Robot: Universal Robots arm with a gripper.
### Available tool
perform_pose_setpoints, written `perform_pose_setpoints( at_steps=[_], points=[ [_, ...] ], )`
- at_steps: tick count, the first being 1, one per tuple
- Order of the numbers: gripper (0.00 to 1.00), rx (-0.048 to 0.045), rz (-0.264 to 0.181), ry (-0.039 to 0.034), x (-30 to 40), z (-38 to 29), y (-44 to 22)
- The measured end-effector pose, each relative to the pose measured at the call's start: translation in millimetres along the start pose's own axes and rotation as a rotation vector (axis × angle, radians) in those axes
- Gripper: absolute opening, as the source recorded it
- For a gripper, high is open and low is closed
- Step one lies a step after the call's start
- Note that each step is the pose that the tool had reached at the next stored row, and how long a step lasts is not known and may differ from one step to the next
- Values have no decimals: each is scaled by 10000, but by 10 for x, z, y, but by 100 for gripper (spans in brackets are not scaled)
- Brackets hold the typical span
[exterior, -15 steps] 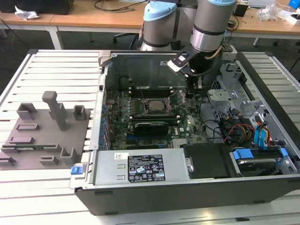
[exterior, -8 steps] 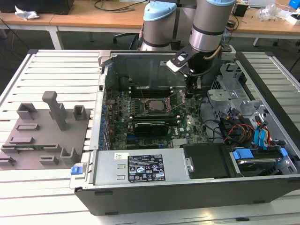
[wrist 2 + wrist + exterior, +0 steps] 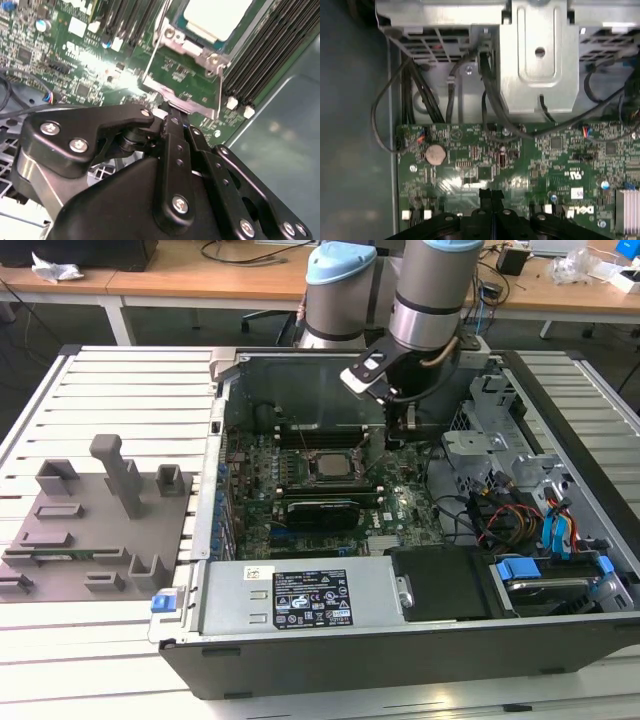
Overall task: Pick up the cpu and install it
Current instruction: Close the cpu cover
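Holds the end effector (image 3: 171,112) pinched together, tip against tip, with nothing seen in between in both wrist views. Hovers low over the green board (image 3: 80,60), tips right at the near edge of the metal frame (image 3: 187,95) and close to its thin wire lever (image 3: 154,55); cannot tell whether touching or just beside. Carries no cpu. Finds the cpu (image 3: 216,17) lying flat inside that frame, shiny pale top up, a little way past the tips. Passes long black slots (image 3: 270,55) on one side of the frame. Looks across more green board in the first wrist view, with a round coin battery (image 3: 435,154), some dark cables (image 3: 487,95) and a grey metal cage (image 3: 540,55) farther out. Reaches down, in the exterior view, by way of the arm (image 3: 430,300) into an open computer case (image 3: 300,610) lying on the white slatted counter (image 3: 120,380). Leaves the grey tray (image 3: 60,540) with its blocks well apart, toward the exterior view's left. Looks like the late part of the job: picking up done, cpu down in its place, frame maybe not locked yet, though hard to tell. Seems to call for a slow, soft, straight move, with lever, frame and slots crowded so close around the tips. Risks bending something or knocking the cpu crooked with any bump.
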State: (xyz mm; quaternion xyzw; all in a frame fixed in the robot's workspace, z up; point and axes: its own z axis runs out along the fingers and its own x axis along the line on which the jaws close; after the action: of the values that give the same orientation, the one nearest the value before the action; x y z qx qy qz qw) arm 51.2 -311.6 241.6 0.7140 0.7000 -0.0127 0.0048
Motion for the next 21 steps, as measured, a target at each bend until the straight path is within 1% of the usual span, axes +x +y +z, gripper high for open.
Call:
perform_pose_setpoints(
  at_steps=[5,8,9,21],
  points=[
    [11,-18,-1,-1,-3,1,-132],
    [11,-22,0,-2,-5,2,-255],
    [11,-22,0,0,-6,3,-276],
    [11,-23,0,-1,-6,16,-301]
  ],
)
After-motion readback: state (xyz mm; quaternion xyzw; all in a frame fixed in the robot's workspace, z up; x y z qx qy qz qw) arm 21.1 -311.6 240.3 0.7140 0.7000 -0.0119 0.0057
